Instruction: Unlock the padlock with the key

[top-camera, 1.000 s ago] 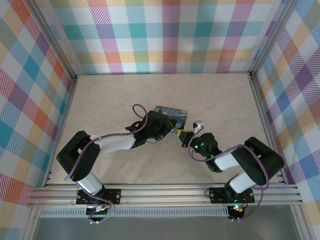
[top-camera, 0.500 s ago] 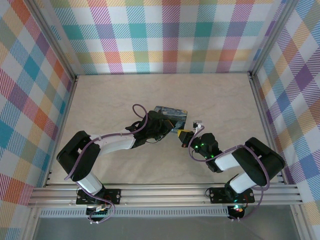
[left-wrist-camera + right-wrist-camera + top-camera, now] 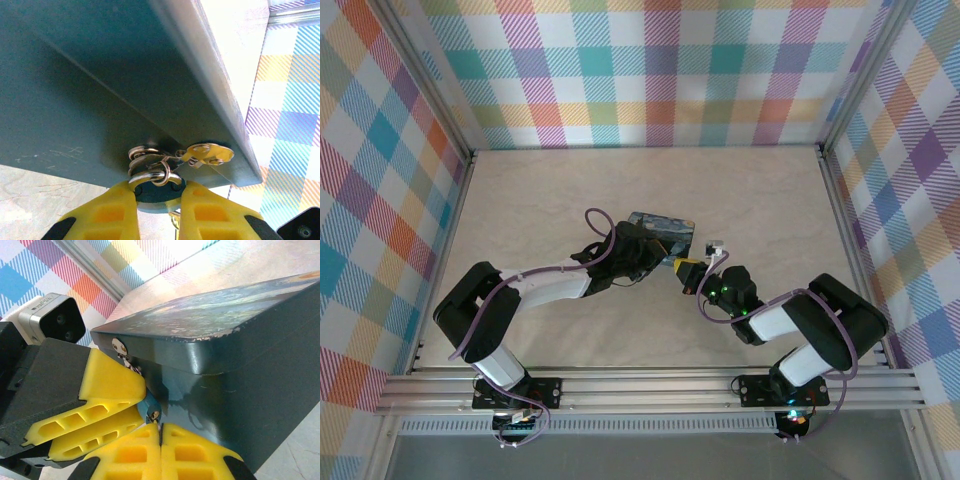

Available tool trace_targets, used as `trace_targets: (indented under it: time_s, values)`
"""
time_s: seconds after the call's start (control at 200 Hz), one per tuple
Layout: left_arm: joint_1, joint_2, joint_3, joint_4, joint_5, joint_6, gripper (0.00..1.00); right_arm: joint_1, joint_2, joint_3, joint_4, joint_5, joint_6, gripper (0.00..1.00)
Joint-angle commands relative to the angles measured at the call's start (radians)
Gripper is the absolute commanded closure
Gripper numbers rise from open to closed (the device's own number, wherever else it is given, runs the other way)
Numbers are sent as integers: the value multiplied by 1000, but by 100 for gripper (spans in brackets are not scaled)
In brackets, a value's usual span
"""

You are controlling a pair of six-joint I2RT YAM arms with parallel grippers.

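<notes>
A blue tin (image 3: 663, 228) sits near the middle of the table (image 3: 540, 200). Both arms reach in to its near right corner.

From the left wrist camera, the padlock (image 3: 150, 193) hangs at the bottom edge of the tin's side wall. Its dark bluish round part is low down, and silvery rings (image 3: 150, 169) sit on top of it. A small shiny tab (image 3: 207, 153) on the tin is just to the right of the rings. The left gripper (image 3: 159, 200) has one yellow finger on each side of the padlock and squeezes it.

From the right wrist camera, the tin's dark side and painted lid are on the right, and the left gripper's yellow fingers (image 3: 100, 390) are on the left. The right gripper (image 3: 160, 434) comes up from below with its two yellow pads pressed tight together. A tiny silvery bit (image 3: 154, 416) pokes out at their tips, touching the bluish part of the padlock. It could be the key, but it is too small to be sure.
</notes>
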Motion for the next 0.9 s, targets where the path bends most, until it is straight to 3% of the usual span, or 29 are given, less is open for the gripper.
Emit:
trace_targets:
  time_s: [0.0, 0.595, 0.895]
  values:
    - [-18, -36, 5, 46, 5, -5, 82, -4, 2, 19, 49, 12, 5, 100]
    - [-18, -34, 21, 49, 17, -10, 82, -6, 88, 45, 117, -14, 19, 100]
    - [-18, -22, 18, 47, 13, -11, 82, -5, 40, 26, 86, -6, 12, 100]
